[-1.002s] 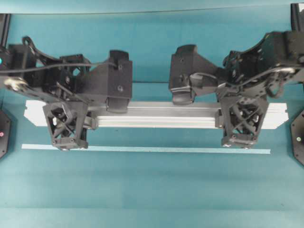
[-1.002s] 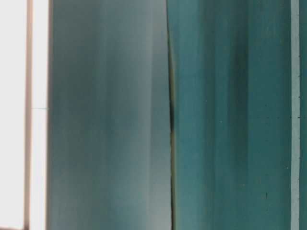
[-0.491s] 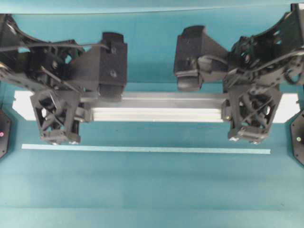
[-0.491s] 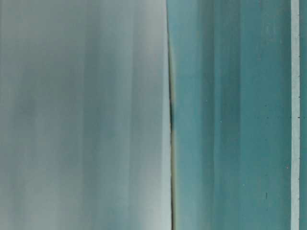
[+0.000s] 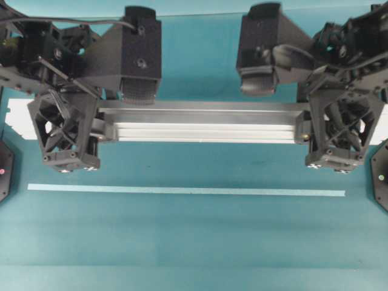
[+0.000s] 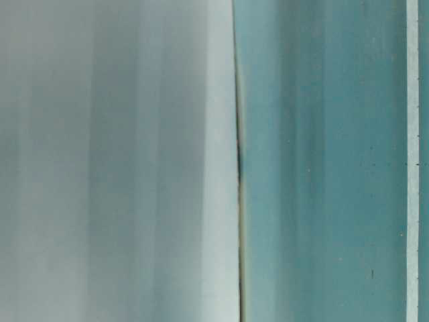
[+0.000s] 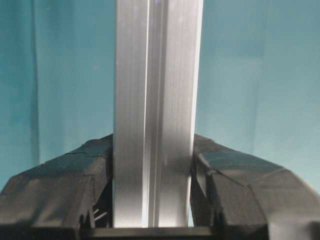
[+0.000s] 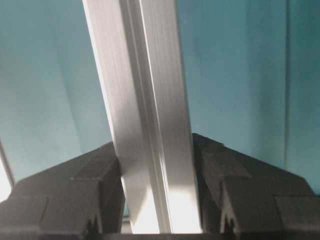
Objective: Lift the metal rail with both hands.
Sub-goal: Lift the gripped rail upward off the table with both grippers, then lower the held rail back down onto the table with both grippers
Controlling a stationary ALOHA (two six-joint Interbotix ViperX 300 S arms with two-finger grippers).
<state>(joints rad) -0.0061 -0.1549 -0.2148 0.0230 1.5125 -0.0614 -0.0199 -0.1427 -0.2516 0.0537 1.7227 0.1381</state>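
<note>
The metal rail (image 5: 200, 124) is a long silver grooved bar running left to right across the overhead view, hanging above the teal table. My left gripper (image 5: 68, 124) is shut on it near its left end. My right gripper (image 5: 336, 124) is shut on it near its right end. In the left wrist view the rail (image 7: 155, 100) runs straight up between the black fingers (image 7: 65, 185), which press both its sides. In the right wrist view the rail (image 8: 145, 100) leans slightly left, clamped between the fingers (image 8: 235, 195). The rail's outer ends are partly hidden behind the arms.
A thin pale blue-grey strip (image 5: 182, 191) lies flat on the table (image 5: 194, 248) in front of the rail. Black round bases sit at the left edge (image 5: 5, 173) and the right edge (image 5: 381, 176). A blurred pale grey surface (image 6: 114, 161) fills the left half of the table-level view.
Both grippers have risen together with the rail held level. It looks larger and sits higher in the overhead view. The pale strip has not moved.
</note>
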